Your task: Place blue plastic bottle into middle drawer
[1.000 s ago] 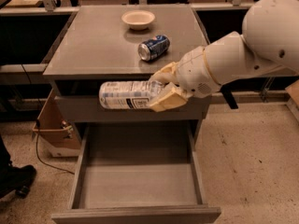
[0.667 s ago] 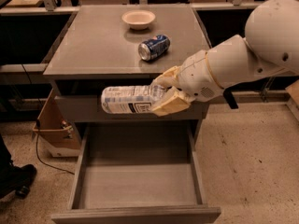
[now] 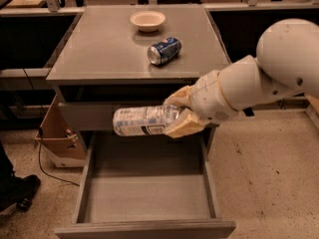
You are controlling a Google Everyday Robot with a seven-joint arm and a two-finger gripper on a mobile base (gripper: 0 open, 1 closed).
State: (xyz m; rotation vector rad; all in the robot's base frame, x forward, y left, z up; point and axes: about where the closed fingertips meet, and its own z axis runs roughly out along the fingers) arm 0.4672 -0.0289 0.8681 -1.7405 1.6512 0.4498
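My gripper (image 3: 178, 114) is shut on the blue plastic bottle (image 3: 142, 120), a clear bottle with a white-and-blue label. It holds the bottle lying level, pointing left, in front of the closed top drawer front. The bottle hangs above the back part of the open middle drawer (image 3: 147, 195), a wide grey drawer with a flat floor and low walls. The bottle's cap end is hidden inside my tan fingers (image 3: 182, 124). My white arm reaches in from the right.
On the cabinet top (image 3: 94, 49) lie a blue-and-silver soda can (image 3: 164, 50) on its side and a cream bowl (image 3: 147, 20). An open cardboard box (image 3: 57, 138) stands left of the cabinet. A dark shoe (image 3: 15, 190) shows at the lower left.
The bottle and gripper have moved slightly right and down, closer over the open drawer. The can, the bowl and the drawer have not moved.
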